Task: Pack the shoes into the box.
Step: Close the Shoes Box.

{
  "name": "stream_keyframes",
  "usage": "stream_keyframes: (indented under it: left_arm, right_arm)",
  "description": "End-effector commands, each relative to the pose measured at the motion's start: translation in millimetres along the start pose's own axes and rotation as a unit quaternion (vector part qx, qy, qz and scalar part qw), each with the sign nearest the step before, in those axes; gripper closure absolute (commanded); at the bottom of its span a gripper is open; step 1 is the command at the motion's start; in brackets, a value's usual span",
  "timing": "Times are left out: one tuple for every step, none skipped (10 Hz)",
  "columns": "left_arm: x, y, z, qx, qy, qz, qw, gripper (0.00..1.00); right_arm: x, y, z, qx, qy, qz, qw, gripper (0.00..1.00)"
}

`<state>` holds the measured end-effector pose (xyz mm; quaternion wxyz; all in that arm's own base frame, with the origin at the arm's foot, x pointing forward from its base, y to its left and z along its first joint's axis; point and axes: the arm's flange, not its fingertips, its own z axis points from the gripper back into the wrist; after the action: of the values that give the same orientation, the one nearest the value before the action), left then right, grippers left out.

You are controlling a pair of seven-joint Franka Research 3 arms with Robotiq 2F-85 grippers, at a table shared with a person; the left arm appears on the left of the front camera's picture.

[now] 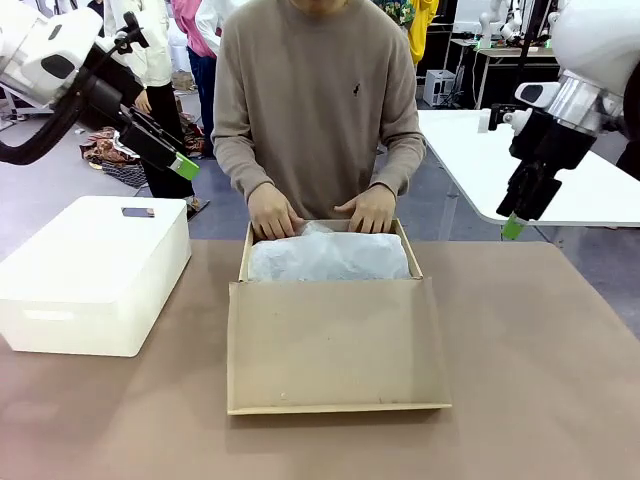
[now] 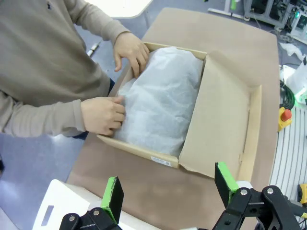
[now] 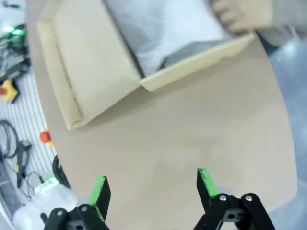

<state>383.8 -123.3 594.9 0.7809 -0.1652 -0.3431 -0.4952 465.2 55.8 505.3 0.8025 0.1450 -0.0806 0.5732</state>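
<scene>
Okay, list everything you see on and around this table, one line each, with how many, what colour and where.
cardboard shoebox: one, tan-brown, middle of the table, open, flap lid lying flat toward the robot
tissue paper: one bundle, white, filling the shoebox
plastic bin: one, white, on the table at the robot's left of the shoebox, apart from it
table: one, brown top, under shoebox and bin
second table: one, white, farther back on the robot's right
person's right hand, person's left hand: two, on the tissue paper at the shoebox's far rim
left gripper: one, black with green pads, open, raised
right gripper: one, black with green pads, open, raised
</scene>
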Motion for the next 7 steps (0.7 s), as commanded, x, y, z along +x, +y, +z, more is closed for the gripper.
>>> stream_keyframes:
  left_arm:
    - [-0.5, 0.9, -0.3, -0.008, -0.009, 0.0, 1.0, 0.0]
    - [-0.5, 0.9, -0.3, -0.008, -0.009, 0.0, 1.0, 0.0]
    - [-0.5, 0.9, -0.3, -0.008, -0.009, 0.0, 1.0, 0.0]
    - [-0.5, 0.9, -0.3, -0.008, -0.009, 0.0, 1.0, 0.0]
    - [-0.5, 0.9, -0.3, -0.008, -0.009, 0.0, 1.0, 0.0]
    - [-0.5, 0.9, -0.3, -0.008, -0.009, 0.0, 1.0, 0.0]
    - [-0.5, 0.9, -0.3, -0.008, -0.009, 0.0, 1.0, 0.0]
  right_arm:
    - [-10.8, -12.5, 4.0, 0.063, -0.029, 0.067, 0.995, 0.38]
    - [-13.5, -15.5, 4.6, 0.068, -0.037, 0.085, 0.993, 0.57]
    - [-13.8, -18.1, 4.9, 0.071, -0.042, 0.098, 0.992, 0.76]
    - [-13.6, -19.6, 5.8, 0.076, -0.05, 0.11, 0.99, 0.95]
    - [-12.9, -20.0, 5.6, 0.083, -0.056, 0.119, 0.988, 1.0]
    - [-12.4, -20.3, 5.1, 0.088, -0.064, 0.121, 0.987, 1.0]
    - [-11.3, -20.0, 5.3, 0.092, -0.069, 0.123, 0.986, 1.0]
